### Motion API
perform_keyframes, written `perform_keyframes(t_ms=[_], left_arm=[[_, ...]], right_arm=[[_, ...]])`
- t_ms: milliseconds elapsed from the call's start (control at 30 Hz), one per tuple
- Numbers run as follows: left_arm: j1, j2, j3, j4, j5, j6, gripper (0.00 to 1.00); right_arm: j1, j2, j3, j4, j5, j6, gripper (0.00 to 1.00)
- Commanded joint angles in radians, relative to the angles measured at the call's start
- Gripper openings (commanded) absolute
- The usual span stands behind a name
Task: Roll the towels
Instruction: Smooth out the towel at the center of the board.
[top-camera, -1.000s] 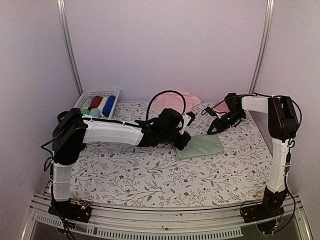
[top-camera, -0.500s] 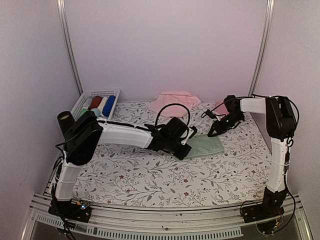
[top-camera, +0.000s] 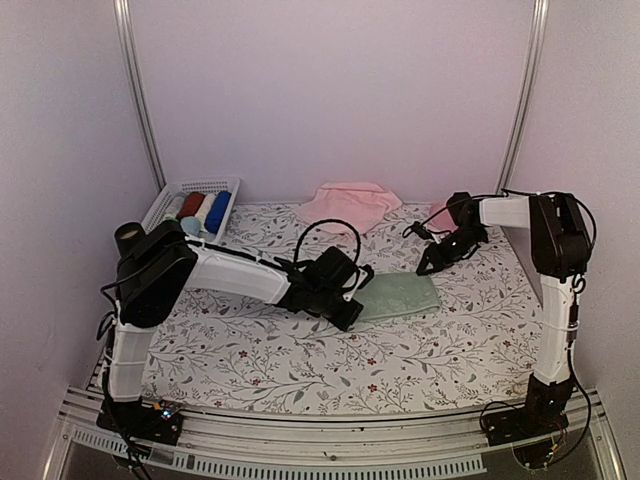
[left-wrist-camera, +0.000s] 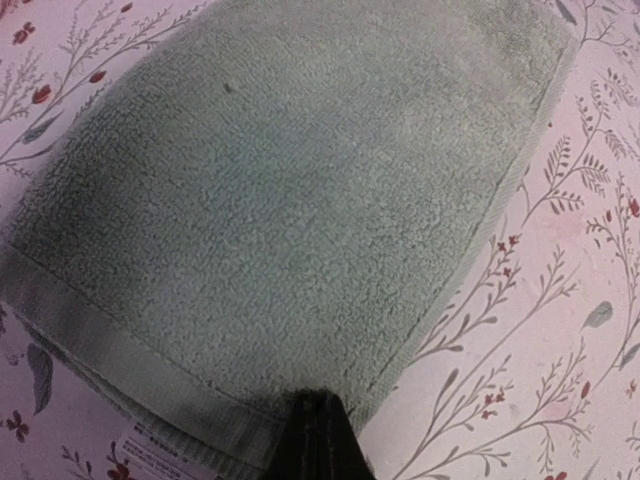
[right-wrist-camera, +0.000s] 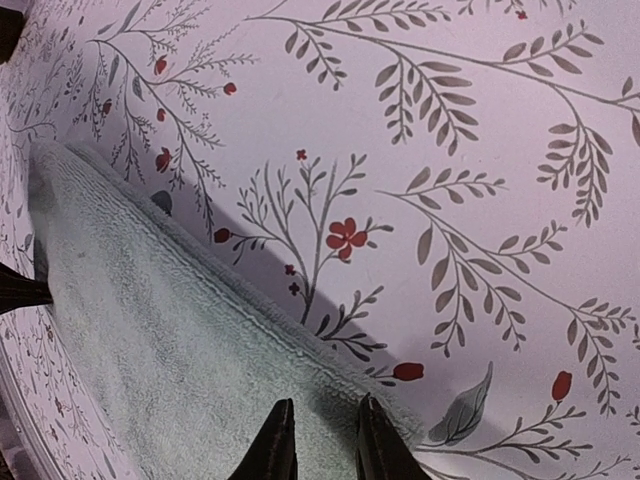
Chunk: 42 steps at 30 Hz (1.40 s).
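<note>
The green towel (top-camera: 405, 295) lies flat and folded on the table (top-camera: 250, 350), a little to the right of the middle. It is not rolled yet. The pink towel (top-camera: 350, 203) is in a loose heap at the far edge of the table, and neither arm touches it. A basket (top-camera: 200, 183) with rolled cloths stands in the far left corner.

The left gripper (left-wrist-camera: 315, 440) is at the left edge of the green towel, with its two fingers pressed fully together and the tips on the hem. I cannot tell whether some cloth is caught between them or whether they only rest on it. The right gripper (right-wrist-camera: 325, 405) is low over the far right corner of the same towel. Its fingers stand a little apart with a narrow gap, and I see no cloth pinched there.

I think the first turn of the hem is about to begin, and some things can go wrong. If the closed tips hold only the top layer, the fold may open and the roll will start crooked. If they hold nothing, they may slide over the soft pile, or push the whole towel across the smooth table. The tips sit near one end of the hem, so the other end may lag and make a cone. The right gripper does not press the corner down, so nothing stops such sliding.
</note>
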<state>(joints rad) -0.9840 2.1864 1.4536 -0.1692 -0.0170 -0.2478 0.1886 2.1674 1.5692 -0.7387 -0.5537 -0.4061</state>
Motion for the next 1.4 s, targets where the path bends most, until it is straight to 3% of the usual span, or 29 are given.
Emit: perform_keyframes(t_ms=[0,100,167,267,367,567,767,900,1367], left_arm=[[0.018,-0.048,-0.078,-0.079,-0.029,-0.022,0.00],[0.021,-0.077,-0.074,-0.070,-0.055,-0.022,0.10],[0.028,-0.089,-0.051,-0.067,-0.065,-0.017,0.37],[0.037,-0.100,-0.002,-0.069,-0.081,0.001,0.63],[0.048,-0.107,0.052,-0.075,-0.093,0.016,0.69],[0.071,-0.084,0.140,-0.081,-0.089,0.036,0.66],[0.108,-0.029,0.169,-0.066,-0.040,0.022,0.36],[0.131,-0.003,0.165,-0.065,-0.051,0.024,0.23],[0.173,0.062,0.100,-0.066,-0.071,0.040,0.16]], right_arm=[[-0.003,0.027,-0.006,0.014,0.033,0.009,0.20],[-0.003,0.025,-0.006,0.014,0.040,0.009,0.20],[-0.003,0.018,-0.008,0.012,0.031,0.006,0.20],[-0.003,-0.006,-0.008,0.011,0.003,-0.004,0.20],[-0.003,-0.043,-0.013,0.015,-0.025,-0.012,0.20],[-0.004,-0.126,-0.036,0.036,-0.106,-0.024,0.15],[-0.003,-0.139,-0.046,0.033,-0.179,-0.039,0.14],[0.004,-0.116,-0.045,0.027,-0.203,-0.045,0.14],[0.015,0.013,-0.029,0.026,-0.142,-0.021,0.12]])
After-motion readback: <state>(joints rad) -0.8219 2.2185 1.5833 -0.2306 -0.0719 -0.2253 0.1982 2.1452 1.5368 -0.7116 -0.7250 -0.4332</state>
